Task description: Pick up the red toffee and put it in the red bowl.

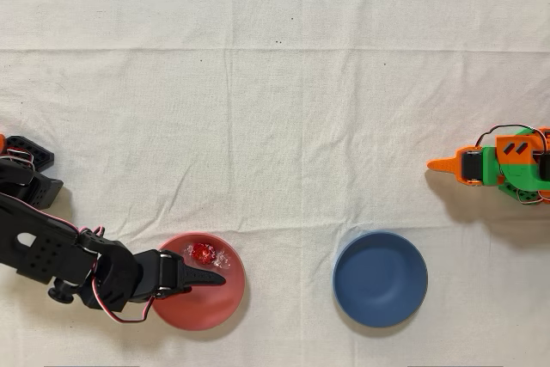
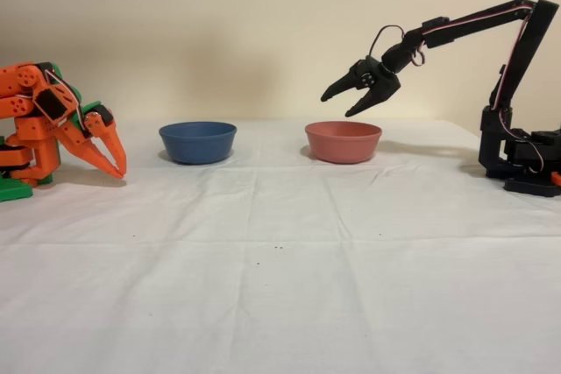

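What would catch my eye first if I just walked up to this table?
Probably the black arm's gripper, jaws open, poised above the red bowl in the fixed view. From overhead, the shiny red toffee lies inside that bowl, with a blue bowl to its right on the white cloth.

We find no readable text, labels, brands, nos. or signs anywhere in either view.
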Robot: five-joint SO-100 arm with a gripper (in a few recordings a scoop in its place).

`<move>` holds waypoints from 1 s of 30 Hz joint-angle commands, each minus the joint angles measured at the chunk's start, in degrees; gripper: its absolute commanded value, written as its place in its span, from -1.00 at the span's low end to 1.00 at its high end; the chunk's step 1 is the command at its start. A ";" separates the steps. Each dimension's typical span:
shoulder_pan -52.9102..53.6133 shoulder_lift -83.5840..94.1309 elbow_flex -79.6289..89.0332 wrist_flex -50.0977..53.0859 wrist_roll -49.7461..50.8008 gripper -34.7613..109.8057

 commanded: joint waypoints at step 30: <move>-22.15 25.22 -1.23 14.50 32.78 -0.51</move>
